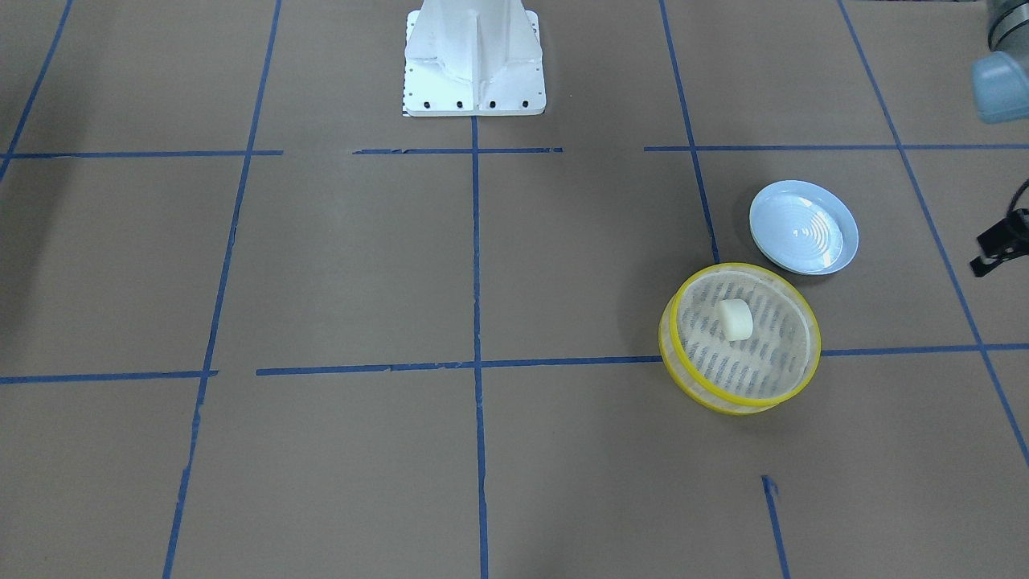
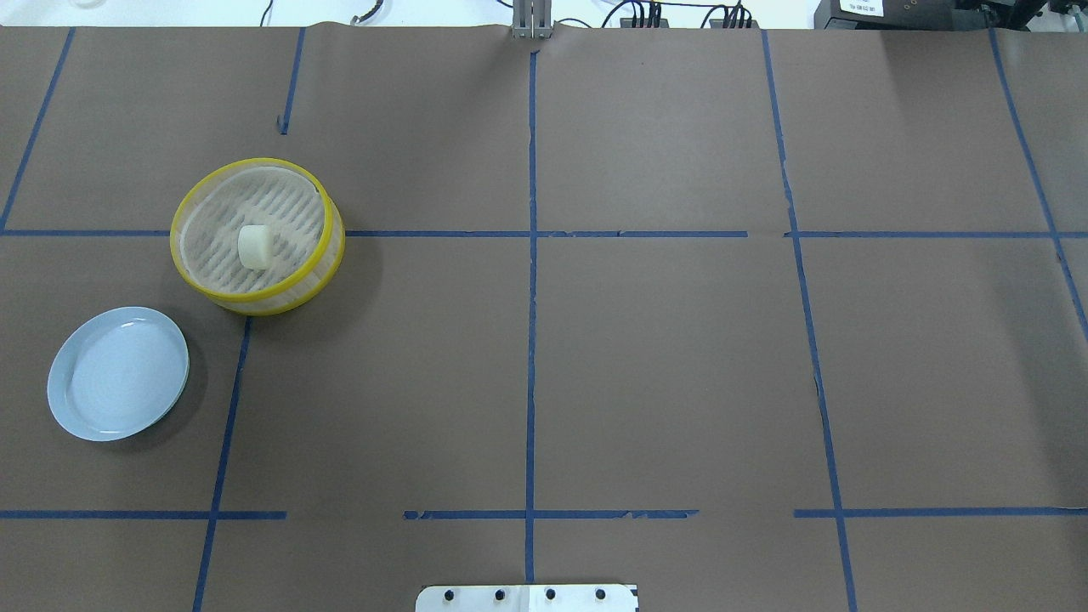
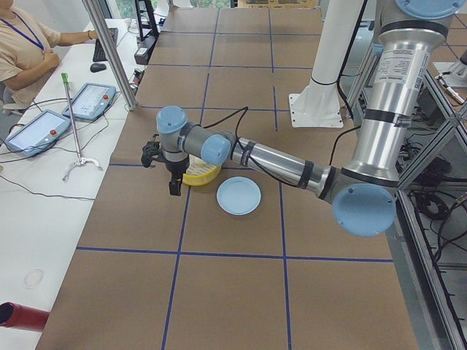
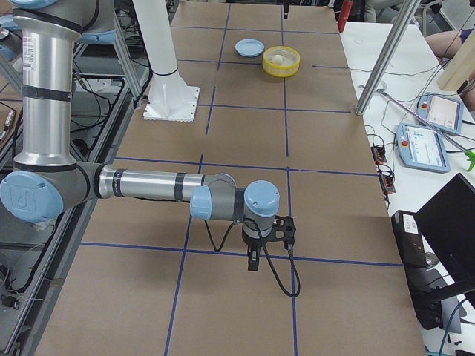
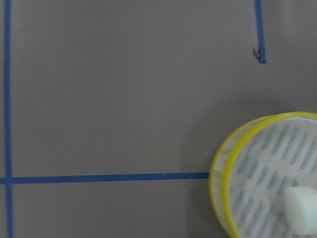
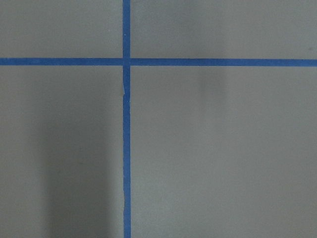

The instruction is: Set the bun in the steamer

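The bun [image 1: 735, 319] is a small cream-white block lying on the slatted floor of the steamer [image 1: 748, 400], a yellow-rimmed round basket. Both also show in the overhead view, the bun [image 2: 254, 246] inside the steamer [image 2: 255, 299], and at the lower right of the left wrist view, bun [image 5: 302, 208] and steamer [image 5: 221, 183]. My left gripper [image 3: 174, 186] hangs above the table just beside the steamer [image 3: 201, 175], empty and open. My right gripper [image 4: 253, 261] is far away at the other end of the table; it is open.
A pale blue plate [image 1: 804, 229] stands empty next to the steamer, on the robot's side; it also shows in the overhead view [image 2: 119, 374]. The white robot base [image 1: 474, 64] is at the middle of the table's near edge. Operators' tablets [image 3: 51, 120] lie beyond the far edge.
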Tool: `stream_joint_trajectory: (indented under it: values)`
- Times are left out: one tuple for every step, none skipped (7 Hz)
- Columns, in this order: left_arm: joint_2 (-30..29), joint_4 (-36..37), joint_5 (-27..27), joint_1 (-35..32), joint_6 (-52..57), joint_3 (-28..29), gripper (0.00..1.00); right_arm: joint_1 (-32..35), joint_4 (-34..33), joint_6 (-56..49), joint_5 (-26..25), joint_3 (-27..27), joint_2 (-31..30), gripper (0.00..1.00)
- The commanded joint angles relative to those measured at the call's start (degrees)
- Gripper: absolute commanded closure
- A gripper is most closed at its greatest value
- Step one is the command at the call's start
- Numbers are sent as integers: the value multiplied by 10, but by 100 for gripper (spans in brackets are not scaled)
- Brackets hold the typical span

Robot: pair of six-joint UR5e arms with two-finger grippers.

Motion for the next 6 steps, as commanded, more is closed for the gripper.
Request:
stream_joint_trajectory:
  values:
    - [53, 4, -1, -110, 158, 40, 1, 0, 0, 0, 0, 0, 0, 0]
    - [69, 12, -2, -130, 202, 53, 1, 0, 0, 0, 0, 0, 0, 0]
    - [78, 18, -6, -144, 208, 54, 1, 0, 0, 0, 0, 0, 0, 0]
    - [79, 48, -21, -144, 208, 55, 1, 0, 0, 0, 0, 0, 0, 0]
    - [89, 60, -21, -143, 207, 49, 1, 0, 0, 0, 0, 0, 0, 0]
    - [92, 60, -36, -142, 202, 53, 0, 0, 0, 0, 0, 0, 0, 0]
